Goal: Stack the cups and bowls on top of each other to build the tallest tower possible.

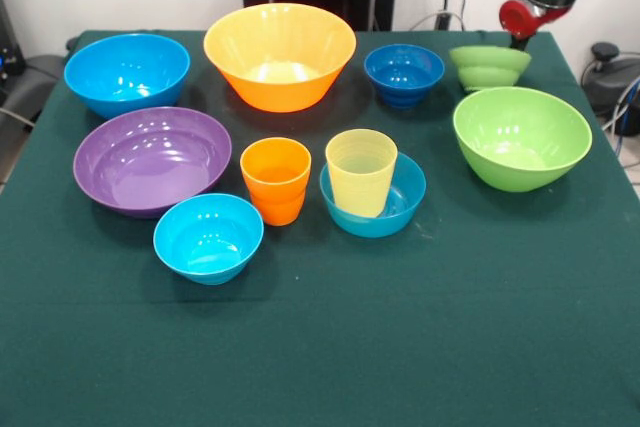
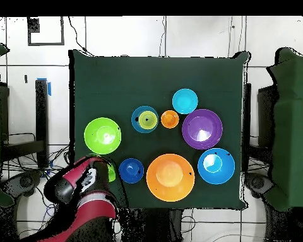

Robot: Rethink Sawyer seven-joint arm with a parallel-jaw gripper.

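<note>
The pale yellow cup (image 1: 360, 169) stands inside a small light blue bowl (image 1: 400, 203) at mid-table, and the overhead view shows this cup (image 2: 146, 119) in the same bowl (image 2: 137, 113). Beside it stands the orange cup (image 1: 275, 179) (image 2: 170, 118). Around them sit a second small light blue bowl (image 1: 208, 237), the purple bowl (image 1: 152, 159), the large blue bowl (image 1: 127, 72), the large orange bowl (image 1: 280, 55), the dark blue bowl (image 1: 404, 74) and the large lime green bowl (image 1: 522, 135). My gripper (image 1: 520, 41) holds the small lime green bowl (image 1: 489, 65) by its rim.
All the bowls rest on a dark green tablecloth (image 1: 420, 347). The red and black arm (image 2: 84, 183) reaches over the table corner and covers most of the small green bowl in the overhead view. Cables and black stands lie beyond the table edges.
</note>
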